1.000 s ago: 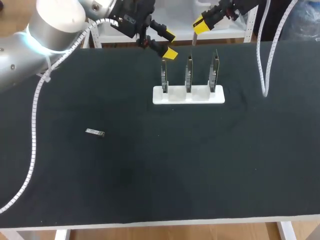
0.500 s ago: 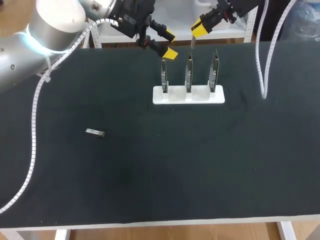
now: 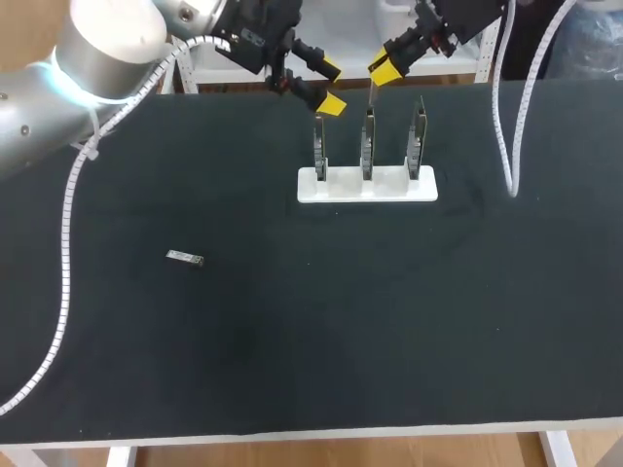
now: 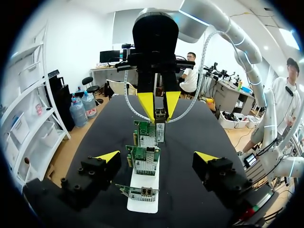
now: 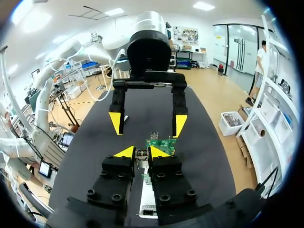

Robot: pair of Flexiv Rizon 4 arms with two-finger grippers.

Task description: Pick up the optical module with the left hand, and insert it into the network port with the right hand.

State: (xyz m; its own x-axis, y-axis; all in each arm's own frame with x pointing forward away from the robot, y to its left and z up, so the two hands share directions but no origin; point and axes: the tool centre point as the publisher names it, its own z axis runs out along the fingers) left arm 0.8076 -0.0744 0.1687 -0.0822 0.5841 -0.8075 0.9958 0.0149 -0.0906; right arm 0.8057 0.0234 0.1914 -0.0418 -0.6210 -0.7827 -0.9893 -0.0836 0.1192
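My right gripper [image 3: 382, 70] hangs over the back of the table, shut on a slim silvery optical module [image 3: 373, 94] that points down just above the middle network card [image 3: 367, 146]. In the right wrist view the module [image 5: 141, 154] sits pinched between my yellow tips, with a green card [image 5: 160, 142] below. Three cards stand upright in a white stand [image 3: 367, 187]. My left gripper [image 3: 331, 86] hovers open beside the left card, holding nothing. From the left wrist view, my open left gripper [image 4: 157, 159] faces the right gripper [image 4: 160, 105] and its module [image 4: 160, 127].
A small silvery part [image 3: 183, 258] lies on the black tabletop at the left. A white cable [image 3: 508, 126] from my right arm hangs down to the table right of the stand. The table's front edge [image 3: 311, 431] runs along the near side.
My right gripper has shifted left and lower with the module, closer to the middle card's top. The left arm has stayed still.
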